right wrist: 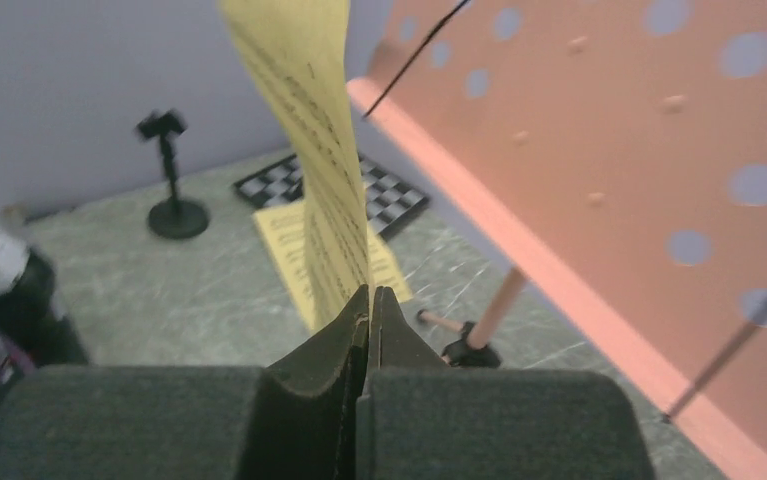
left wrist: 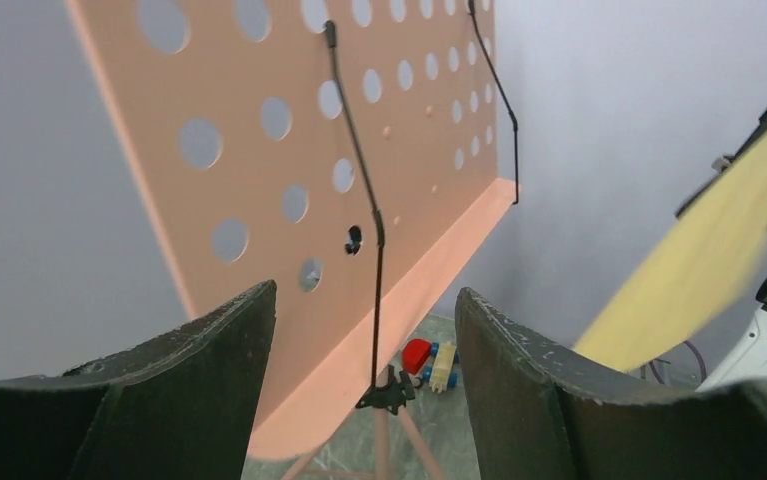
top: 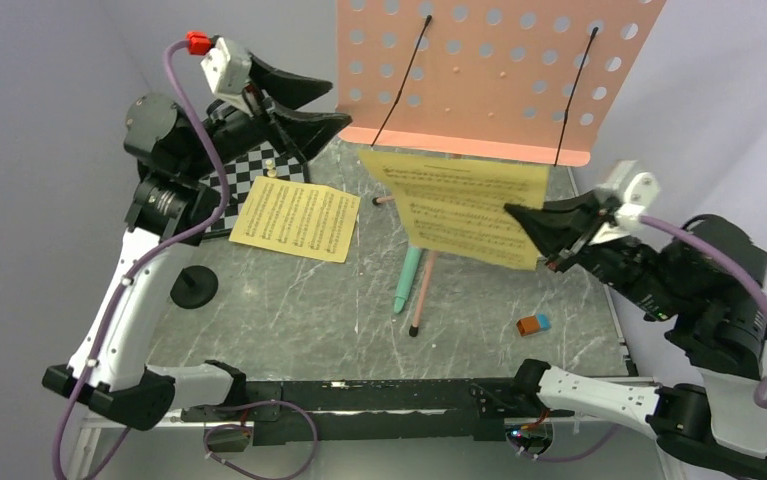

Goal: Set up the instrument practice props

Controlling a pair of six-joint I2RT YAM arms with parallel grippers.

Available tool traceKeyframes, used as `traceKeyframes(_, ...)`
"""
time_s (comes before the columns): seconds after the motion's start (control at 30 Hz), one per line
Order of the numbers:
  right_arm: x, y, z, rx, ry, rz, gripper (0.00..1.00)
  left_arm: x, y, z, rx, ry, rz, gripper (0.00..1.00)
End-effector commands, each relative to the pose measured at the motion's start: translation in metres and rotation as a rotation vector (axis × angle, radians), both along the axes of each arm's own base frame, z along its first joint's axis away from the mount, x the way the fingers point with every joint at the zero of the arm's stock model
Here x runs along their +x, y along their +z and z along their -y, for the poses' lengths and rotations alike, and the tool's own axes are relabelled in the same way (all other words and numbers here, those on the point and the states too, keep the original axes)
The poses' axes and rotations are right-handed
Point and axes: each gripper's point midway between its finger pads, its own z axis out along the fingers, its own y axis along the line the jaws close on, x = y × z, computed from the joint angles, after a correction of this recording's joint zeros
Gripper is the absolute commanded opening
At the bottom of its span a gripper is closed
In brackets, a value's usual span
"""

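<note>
1. Trouble is waiting nearest the arms: the green tube [top: 406, 280] is lying just beside a leg of the pink music stand [top: 499, 70], so a nudged leg could be sending it rolling.
2. The right gripper [right wrist: 369, 300] is pinching one yellow sheet [top: 459, 200] by its edge, fingers pressed together on the paper. The sheet is hanging before the stand's ledge and risks buckling or slipping there.
3. The left gripper [top: 341, 102], fingers apart and empty, is hovering by the stand's left edge. A bump might be tipping those thin legs.
</note>
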Motion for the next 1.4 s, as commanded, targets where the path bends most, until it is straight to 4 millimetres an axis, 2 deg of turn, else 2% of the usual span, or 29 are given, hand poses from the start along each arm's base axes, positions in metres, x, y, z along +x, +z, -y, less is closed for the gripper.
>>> traceKeyframes(0.0,0.028,0.047,0.031,0.171,-0.237,0.087,0.0,-0.01,0.021,0.025,0.009,-0.08,0.072,0.7)
traceKeyframes(0.13,0.039,0.074,0.045,0.266,-0.341,0.114,0.0,0.0,0.021,0.043,0.031,-0.072,0.066,0.71)
traceKeyframes(0.37,0.04,0.124,0.059,0.455,-0.389,0.198,0.0,0.018,0.023,0.052,0.033,0.023,0.076,0.71)
traceKeyframes(0.6,0.043,0.156,0.059,0.52,-0.406,0.256,0.0,0.025,0.02,0.067,0.063,0.073,0.085,0.71)
traceKeyframes(0.8,0.054,0.166,0.059,0.52,-0.465,0.288,0.0,0.03,0.014,0.08,0.072,0.105,0.073,0.7)
traceKeyframes(1.0,0.066,0.163,0.061,0.495,-0.543,0.293,0.0,0.044,0.006,0.085,0.068,0.164,0.039,0.67)
traceKeyframes(1.13,0.074,0.157,0.063,0.476,-0.599,0.288,0.0,0.049,0.008,0.088,0.052,0.184,0.042,0.65)
traceKeyframes(1.37,0.088,0.146,0.06,0.402,-0.675,0.279,0.0,0.048,0.023,0.086,0.008,0.208,0.067,0.64)
